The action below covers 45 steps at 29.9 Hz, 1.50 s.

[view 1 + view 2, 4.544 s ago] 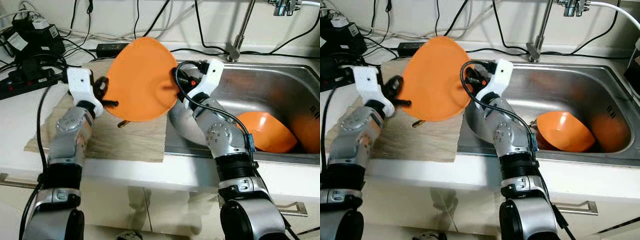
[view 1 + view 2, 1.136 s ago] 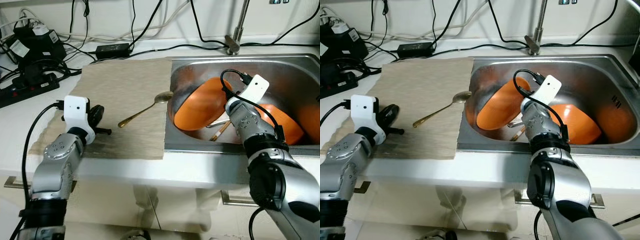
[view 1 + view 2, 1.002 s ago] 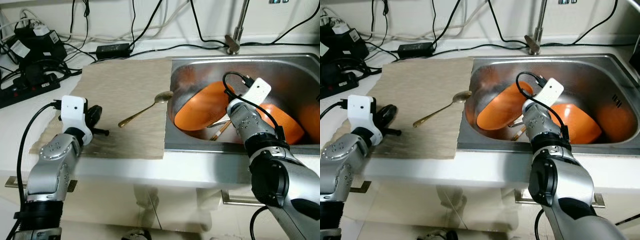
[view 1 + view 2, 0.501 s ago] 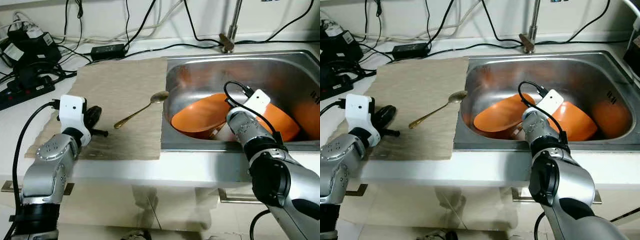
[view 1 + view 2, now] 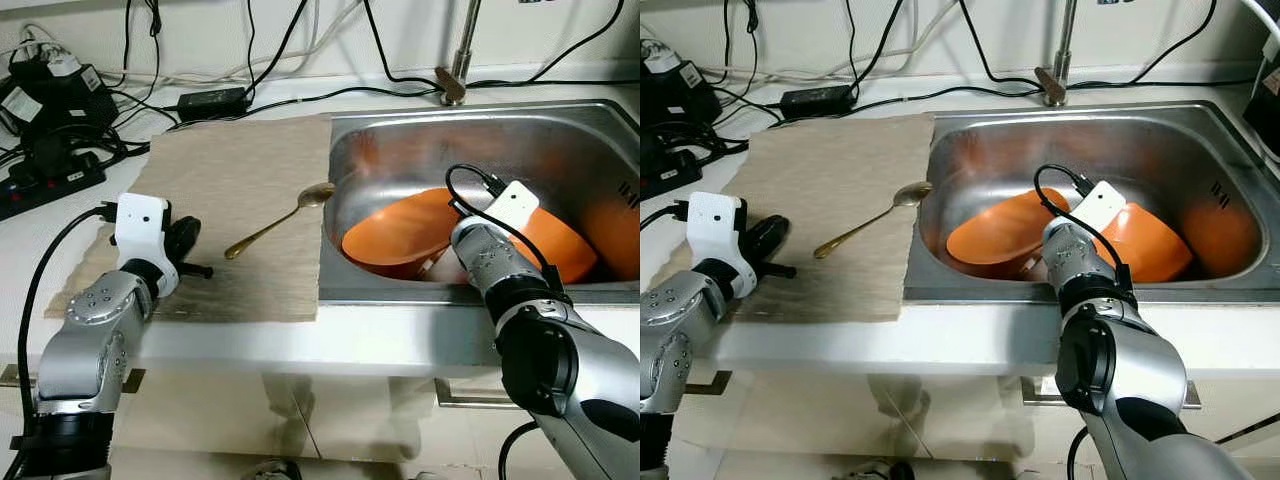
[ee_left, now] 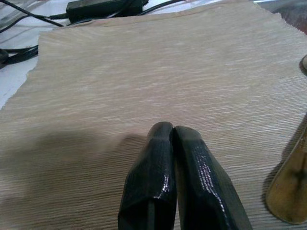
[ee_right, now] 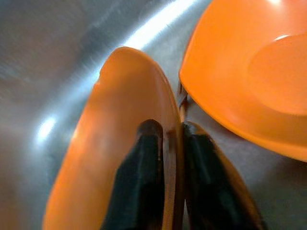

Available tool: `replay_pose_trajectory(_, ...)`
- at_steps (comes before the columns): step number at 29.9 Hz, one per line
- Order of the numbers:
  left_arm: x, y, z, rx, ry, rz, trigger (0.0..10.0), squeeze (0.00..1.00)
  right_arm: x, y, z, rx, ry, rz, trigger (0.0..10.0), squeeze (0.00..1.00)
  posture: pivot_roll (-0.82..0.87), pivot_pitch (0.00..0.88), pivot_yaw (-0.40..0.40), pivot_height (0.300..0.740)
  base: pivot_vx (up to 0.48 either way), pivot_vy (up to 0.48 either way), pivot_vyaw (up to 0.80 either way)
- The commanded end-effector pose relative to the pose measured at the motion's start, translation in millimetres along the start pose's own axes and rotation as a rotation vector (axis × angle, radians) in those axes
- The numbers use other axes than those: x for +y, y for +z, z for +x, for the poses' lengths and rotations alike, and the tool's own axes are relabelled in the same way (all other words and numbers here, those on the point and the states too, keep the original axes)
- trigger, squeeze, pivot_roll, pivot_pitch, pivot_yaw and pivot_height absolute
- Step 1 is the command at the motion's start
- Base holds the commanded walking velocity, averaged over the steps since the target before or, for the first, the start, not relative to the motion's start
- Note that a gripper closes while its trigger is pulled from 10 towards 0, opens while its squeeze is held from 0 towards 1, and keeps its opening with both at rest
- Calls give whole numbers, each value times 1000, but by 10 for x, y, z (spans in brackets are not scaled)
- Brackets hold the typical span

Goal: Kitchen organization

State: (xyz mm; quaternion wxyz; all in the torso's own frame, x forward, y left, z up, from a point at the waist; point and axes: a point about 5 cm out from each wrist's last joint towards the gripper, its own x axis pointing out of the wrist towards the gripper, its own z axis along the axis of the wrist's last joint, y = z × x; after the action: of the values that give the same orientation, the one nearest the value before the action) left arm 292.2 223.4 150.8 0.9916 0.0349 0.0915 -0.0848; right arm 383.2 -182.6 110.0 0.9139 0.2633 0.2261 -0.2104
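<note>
An orange plate (image 5: 395, 230) lies tilted in the steel sink (image 5: 470, 140), its lower edge near the front wall. My right gripper (image 7: 170, 127) is shut on the plate's rim (image 7: 115, 158), one finger on each side. An orange bowl (image 5: 560, 245) leans just right of the plate. A gold spoon (image 5: 270, 225) lies on the beige mat (image 5: 240, 170), its bowl end by the sink's edge. My left gripper (image 5: 185, 235) rests shut and empty on the mat's left part, its fingertips (image 6: 163, 132) a little short of the spoon (image 6: 288, 191).
An orange reflection shows on the sink's far right wall. A faucet (image 5: 455, 80) rises behind the sink. A power strip (image 5: 50, 180), adapters and cables crowd the back left of the counter. A thin wooden stick (image 5: 428, 266) pokes out under the plate.
My right gripper has lowered the orange plate from a steep lean to a flatter tilt in the sink. The left gripper stays shut on the mat. The camera has shifted slightly.
</note>
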Motion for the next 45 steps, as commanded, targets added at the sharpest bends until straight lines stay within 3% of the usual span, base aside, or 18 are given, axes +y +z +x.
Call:
replay_pose_trajectory(1, 41, 20, -39, 3, 7, 6, 10000, 0, -144, -378, 7, 121, -49, -54, 10000, 1000, 77, 101, 132, 740, 0, 0, 0)
replay_pose_trajectory(4, 43, 17, -41, 6, 5, 9, 10000, 0, -147, -389, 6, 124, -54, -68, 10000, 1000, 77, 101, 132, 740, 0, 0, 0)
replay_pose_trajectory(5, 43, 16, -43, 8, 4, 9, 10000, 0, -148, -387, 6, 122, -55, -76, 10000, 600, 77, 101, 133, 740, 0, 0, 0)
replay_pose_trajectory(6, 43, 16, -44, 8, 4, 10, 10000, 0, -147, -384, 6, 119, -57, -85, 10000, 0, 77, 101, 133, 740, 0, 0, 0)
replay_pose_trajectory(19, 38, 7, -36, 13, 2, 7, 10000, 0, -101, -369, 0, 113, -45, -105, 10000, 0, 71, 99, 127, 740, 0, 0, 0)
replay_pose_trajectory(20, 33, 5, -34, 14, 1, 6, 10000, 0, -95, -356, -1, 108, -47, -105, 10000, 1000, 70, 97, 124, 740, 0, 0, 0)
replay_pose_trajectory(30, 29, 8, -26, 14, -5, 7, 10000, 0, -85, -370, -4, 119, -47, -113, 10000, 1000, 70, 98, 122, 740, 0, 0, 0)
replay_pose_trajectory(31, 30, 8, -25, 14, -5, 7, 10000, 0, -81, -371, -5, 119, -45, -114, 10000, 847, 69, 99, 122, 740, 0, 0, 0)
replay_pose_trajectory(32, 30, 8, -25, 14, -5, 7, 10000, 0, -81, -371, -5, 119, -45, -114, 10000, 847, 69, 99, 122, 740, 0, 0, 0)
replay_pose_trajectory(33, 30, 7, -24, 15, -5, 7, 10000, 0, -70, -366, -6, 116, -40, -118, 10000, 0, 68, 98, 122, 740, 0, 0, 0)
replay_pose_trajectory(44, 12, 29, 12, 7, -14, 5, 10000, 0, 77, -238, -24, 62, 6, -158, 10000, 0, 60, 89, 116, 740, 0, 0, 0)
replay_pose_trajectory(45, 12, 30, 15, 7, -14, 5, 10000, 0, 86, -222, -25, 56, 6, -160, 10000, 1000, 60, 89, 116, 740, 0, 0, 0)
